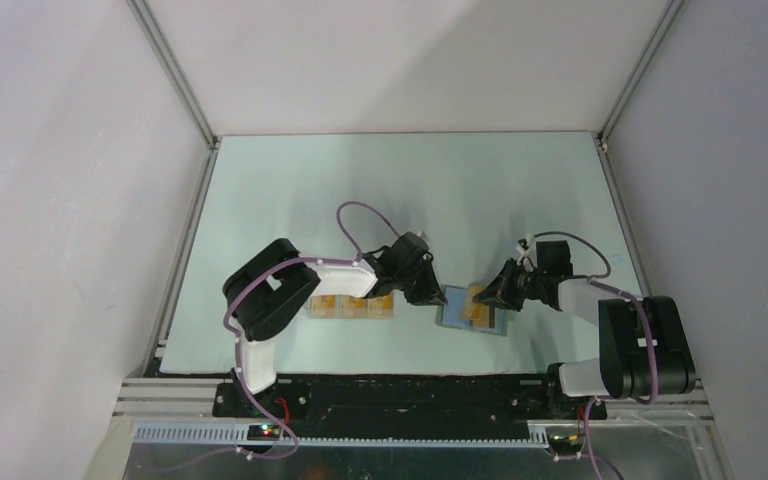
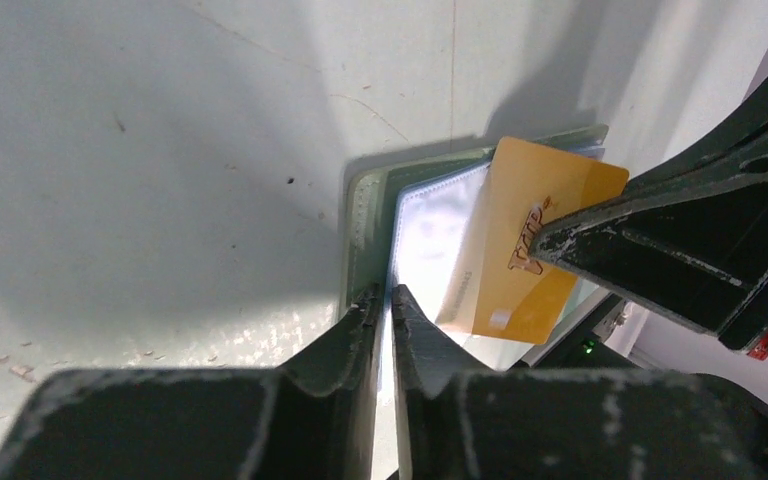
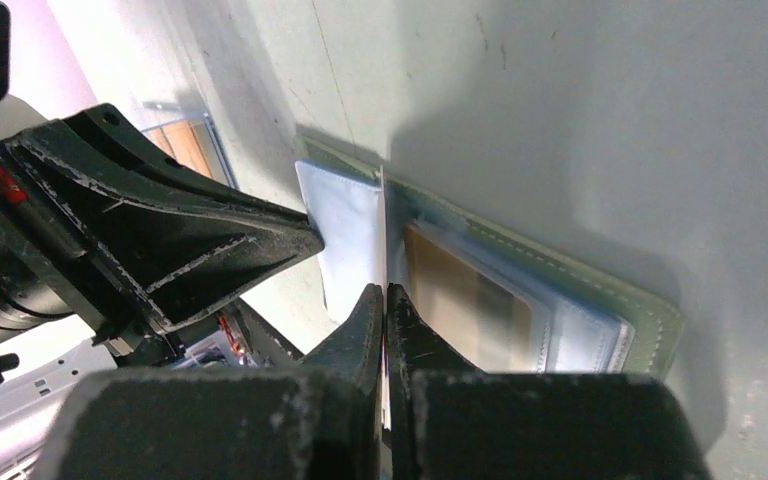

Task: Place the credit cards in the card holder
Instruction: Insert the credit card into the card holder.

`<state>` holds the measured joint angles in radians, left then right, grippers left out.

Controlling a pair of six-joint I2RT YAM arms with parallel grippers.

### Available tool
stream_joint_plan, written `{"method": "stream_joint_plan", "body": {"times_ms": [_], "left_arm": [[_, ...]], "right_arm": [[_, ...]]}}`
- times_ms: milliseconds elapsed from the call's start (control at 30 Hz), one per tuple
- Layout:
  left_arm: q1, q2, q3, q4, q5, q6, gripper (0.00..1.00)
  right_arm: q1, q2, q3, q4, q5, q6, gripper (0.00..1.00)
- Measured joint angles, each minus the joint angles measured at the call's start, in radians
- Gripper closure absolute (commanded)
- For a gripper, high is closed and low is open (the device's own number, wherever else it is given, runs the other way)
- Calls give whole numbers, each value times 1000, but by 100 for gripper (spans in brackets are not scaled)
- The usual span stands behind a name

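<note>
The card holder lies opened flat on the pale table, near the front edge and between the two arms, with its light blue inside turned up. The left gripper is seen with its fingers drawn almost together on a thin pale sheet at the holder's near edge. This is one of the inner sleeves, and as far as the left wrist view allows, it is clamped rather than merely touched. The sheet shows only as a narrow strip in the slit between the fingers.

One orange-tan credit card is pinched by the right gripper, whose fingers are closed on it. From the right wrist camera the card is met edge-on and reduced to a fine pale line. In the left wrist view its face is plain, tilted over the sleeves with its lower edge down among them — how deep it sits in a pocket cannot be made out. The dark mark on its face is partly covered by a right fingertip.

A tan rectangle is seen through a clear pocket of the holder, too blurred to be named with certainty.

More credit cards lie in a row on the table left of the holder. They are partly hidden beneath the left arm, so their number cannot be told.
</note>
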<state>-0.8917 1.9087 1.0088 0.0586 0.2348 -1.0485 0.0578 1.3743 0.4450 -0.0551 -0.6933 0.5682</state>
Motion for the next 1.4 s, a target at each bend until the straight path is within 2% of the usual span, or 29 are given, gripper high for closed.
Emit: {"method": "stream_joint_plan", "body": {"times_ms": [267, 567, 800, 933, 1167, 1300, 1400], "left_arm": [[1, -5, -6, -14, -6, -17, 100], [1, -5, -6, -14, -6, -24, 100], [2, -5, -6, -16, -6, -24, 100], [5, -8, -6, -24, -7, -22, 100], [14, -26, -5, -74, -21, -16, 100], [14, -34, -10, -77, -31, -17, 100], [14, -50, -23, -84, -43, -17, 99]], "right_arm": [[42, -2, 0, -43, 16, 9, 100], [57, -21, 0, -69, 31, 14, 100], [62, 90, 44, -66, -16, -8, 100], [105, 132, 82, -76, -20, -21, 99], [199, 168, 172, -164, 54, -45, 56], [238, 144, 214, -229, 105, -56, 40], [261, 101, 227, -280, 151, -69, 34]]}}
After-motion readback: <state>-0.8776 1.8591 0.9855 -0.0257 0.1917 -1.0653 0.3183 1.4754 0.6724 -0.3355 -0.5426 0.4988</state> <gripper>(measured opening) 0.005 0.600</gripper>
